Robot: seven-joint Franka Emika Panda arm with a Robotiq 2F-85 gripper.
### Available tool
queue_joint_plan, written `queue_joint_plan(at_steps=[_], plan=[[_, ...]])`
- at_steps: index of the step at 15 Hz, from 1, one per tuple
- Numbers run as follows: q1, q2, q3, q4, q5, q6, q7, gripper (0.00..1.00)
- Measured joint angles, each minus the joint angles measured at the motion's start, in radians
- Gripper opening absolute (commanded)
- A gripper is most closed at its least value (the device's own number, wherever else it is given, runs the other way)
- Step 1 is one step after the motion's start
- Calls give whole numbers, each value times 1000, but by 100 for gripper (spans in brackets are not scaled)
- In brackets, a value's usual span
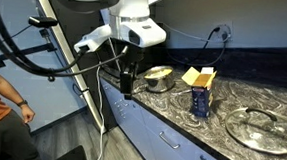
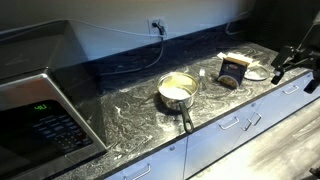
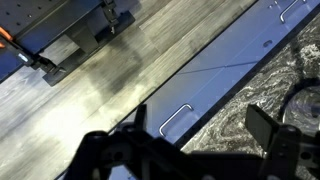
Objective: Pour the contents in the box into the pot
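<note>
Pot (image 1: 160, 79) gleams round, metallic, near cardboard box (image 1: 200, 93).

I record a kitchen: dark marbled counter (image 2: 120, 100), drawers (image 2: 235, 128) under it, microwave (image 2: 35, 115) on it, wall socket (image 2: 157, 24) above it.

In an exterior view, the camera stands off the bench (image 1: 235, 97) well above bench height, close to the arm (image 1: 127, 24), looking along the top toward the pot (image 1: 160, 78) and box (image 1: 200, 91). In an exterior view set higher, beside the microwave (image 2: 35, 120), the camera looks down the bench's length. Pot, box and bench show in both exterior views. The wrist view faces steeply down past the claw (image 3: 200, 128) and takes in the drawer fronts (image 3: 230, 60), the floor (image 3: 80, 90) and the bench edge.
</note>
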Motion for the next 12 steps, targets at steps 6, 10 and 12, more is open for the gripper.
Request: queue_joint_plan(at_steps=[6,10,12], plan=[[-11,8,-12,-4,53,5,44,100],[-29,62,-54,-33,214,34,56,100],[-37,92,-75,-53,315,49,51,100]])
